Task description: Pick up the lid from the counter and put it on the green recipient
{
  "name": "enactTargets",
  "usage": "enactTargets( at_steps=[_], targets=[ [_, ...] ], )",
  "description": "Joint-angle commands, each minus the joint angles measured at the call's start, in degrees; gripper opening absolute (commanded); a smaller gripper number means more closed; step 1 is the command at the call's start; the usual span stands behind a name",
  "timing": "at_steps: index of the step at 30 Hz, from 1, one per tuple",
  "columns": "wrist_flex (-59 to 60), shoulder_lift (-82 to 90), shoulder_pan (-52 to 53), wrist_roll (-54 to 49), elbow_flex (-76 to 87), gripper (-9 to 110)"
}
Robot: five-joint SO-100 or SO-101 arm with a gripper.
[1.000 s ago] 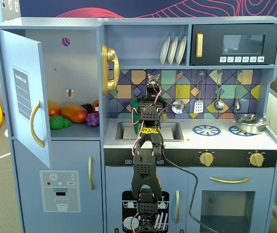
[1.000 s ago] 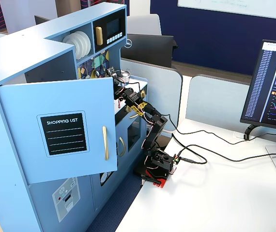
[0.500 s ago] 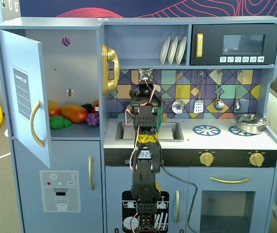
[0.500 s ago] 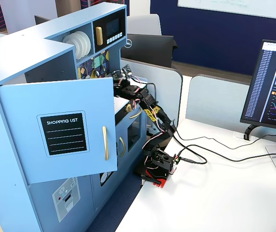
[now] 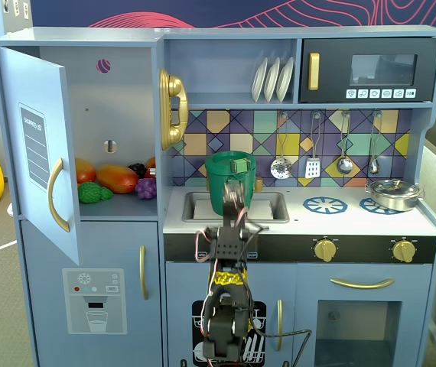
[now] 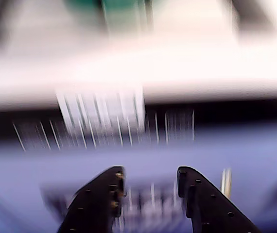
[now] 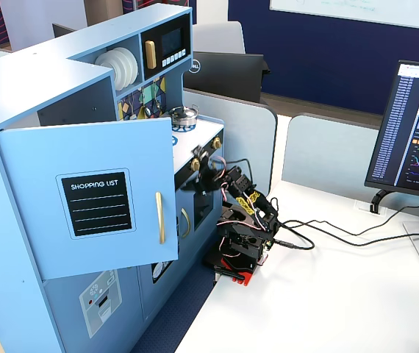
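only "shopping list" reads on the door [image 7: 95, 204].

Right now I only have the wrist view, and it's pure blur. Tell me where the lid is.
Observer: In a fixed view the lid sits on top of the green pot, which stands at the sink.
Operator: Tell me where the arm is.
Observer: In a fixed view from the side, the arm is folded low in front of the toy kitchen.
Operator: Name what else is on the counter.
Observer: A silver pot sits on the right-hand burner print.
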Motion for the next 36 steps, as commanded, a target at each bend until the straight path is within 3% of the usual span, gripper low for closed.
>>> enactTargets(
  at_steps=[1,14,22,36],
  targets=[
    [2.5,4.7,0.4,4.0,11.5,0],
    [12.5,9.6,-1.9,6.5,35.1,0],
    [22.6,9.7,-3.8,7.6,35.1,1],
    [22.5,9.7,-3.1,8.8,35.1,1]
  ],
)
